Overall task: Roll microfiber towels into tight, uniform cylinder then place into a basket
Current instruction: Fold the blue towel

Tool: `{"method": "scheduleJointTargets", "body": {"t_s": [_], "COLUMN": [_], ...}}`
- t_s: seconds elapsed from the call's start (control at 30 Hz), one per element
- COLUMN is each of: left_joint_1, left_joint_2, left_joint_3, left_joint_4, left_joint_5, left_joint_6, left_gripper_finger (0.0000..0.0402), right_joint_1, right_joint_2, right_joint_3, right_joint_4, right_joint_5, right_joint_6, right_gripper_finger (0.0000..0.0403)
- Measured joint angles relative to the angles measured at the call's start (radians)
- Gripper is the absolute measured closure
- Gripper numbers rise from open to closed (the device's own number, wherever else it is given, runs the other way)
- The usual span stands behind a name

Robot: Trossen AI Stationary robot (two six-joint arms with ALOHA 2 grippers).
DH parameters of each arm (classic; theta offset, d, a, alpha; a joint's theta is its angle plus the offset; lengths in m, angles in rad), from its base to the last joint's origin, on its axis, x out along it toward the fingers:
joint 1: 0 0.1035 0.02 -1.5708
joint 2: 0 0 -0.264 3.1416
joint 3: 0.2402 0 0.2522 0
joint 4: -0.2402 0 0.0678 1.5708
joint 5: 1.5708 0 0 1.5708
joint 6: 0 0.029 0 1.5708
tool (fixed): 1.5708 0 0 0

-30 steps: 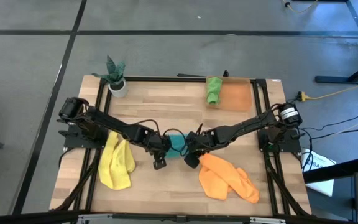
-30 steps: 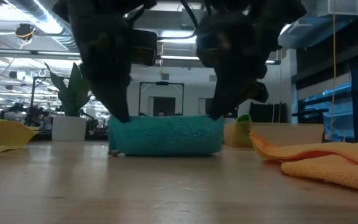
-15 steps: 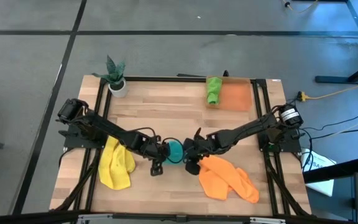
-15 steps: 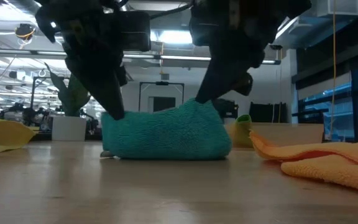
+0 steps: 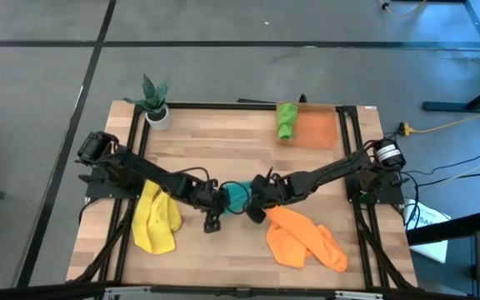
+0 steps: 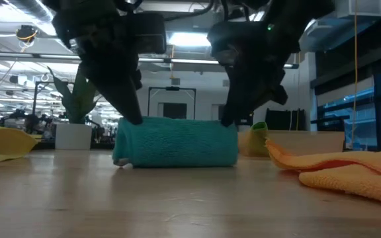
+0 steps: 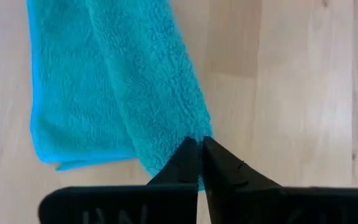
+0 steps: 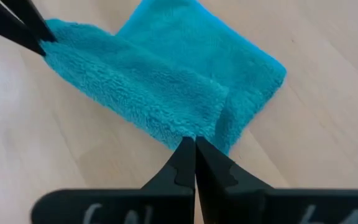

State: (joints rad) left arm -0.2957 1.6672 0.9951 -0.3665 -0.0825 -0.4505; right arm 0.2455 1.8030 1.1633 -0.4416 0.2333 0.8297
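From above, both dark arms reach in to the middle of the wooden table (image 5: pixel 223 146), and the teal towel (image 5: pixel 237 196) lies between their tips. The left pincer (image 5: pixel 217 200) is at the towel's left end and the right pincer (image 5: pixel 255 200) is at its right end. The yellow towel (image 5: pixel 157 221) lies near the left side, and the orange towel (image 5: pixel 305 237) lies near the right side, just under the right arm. The green towel (image 5: pixel 286 121) sits in the orange basket (image 5: pixel 319 129) at the far edge, and a small plant (image 5: pixel 154 100) stands at the far left corner. From low down, the teal towel (image 6: pixel 176 141) is a fat roll lying flat on the table, and each dark pincer comes down on one top end of it. In the left wrist view, the left pincer (image 7: pixel 199 144) is closed tight, its two tips together and pressing the end of the teal roll (image 7: pixel 129 81). In the right wrist view, the right pincer (image 8: pixel 194 143) is closed tight too, with its tips touching the edge of the teal towel (image 8: pixel 166 87).
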Motion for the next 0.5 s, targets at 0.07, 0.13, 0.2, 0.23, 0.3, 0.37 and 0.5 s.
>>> {"method": "scheduleJointTargets", "body": {"t_s": [0.07,0.13,0.2,0.23,0.3,0.37,0.5], "left_joint_1": [0.013,0.031,0.053,0.064,0.087,0.111,0.157], "left_joint_2": [0.0,0.0,0.0,0.0,0.0,0.0,0.0], "left_joint_3": [0.0,0.0,-0.001,-0.001,-0.001,-0.001,-0.001], "left_joint_4": [0.011,0.028,0.042,0.043,0.042,0.042,0.04], "left_joint_5": [0.022,0.054,0.086,0.099,0.112,0.111,0.111], "left_joint_6": [-0.032,-0.06,-0.099,-0.121,-0.176,-0.228,-0.327], "left_gripper_finger": [0.0402,0.0402,0.0402,0.0402,0.0402,0.0402,0.0402], "right_joint_1": [-0.011,-0.016,-0.019,-0.021,-0.025,-0.026,-0.026], "right_joint_2": [0.0,0.0,0.0,0.0,0.0,0.0,0.0], "right_joint_3": [0.0,0.0,-0.001,-0.001,-0.001,-0.001,-0.001], "right_joint_4": [0.004,0.007,0.013,0.014,0.014,0.014,0.014], "right_joint_5": [-0.036,-0.051,-0.055,-0.065,-0.086,-0.108,-0.112], "right_joint_6": [-0.024,-0.044,-0.05,-0.05,-0.051,-0.051,-0.056], "right_gripper_finger": [0.04,0.04,0.04,0.04,0.04,0.04,0.04]}}
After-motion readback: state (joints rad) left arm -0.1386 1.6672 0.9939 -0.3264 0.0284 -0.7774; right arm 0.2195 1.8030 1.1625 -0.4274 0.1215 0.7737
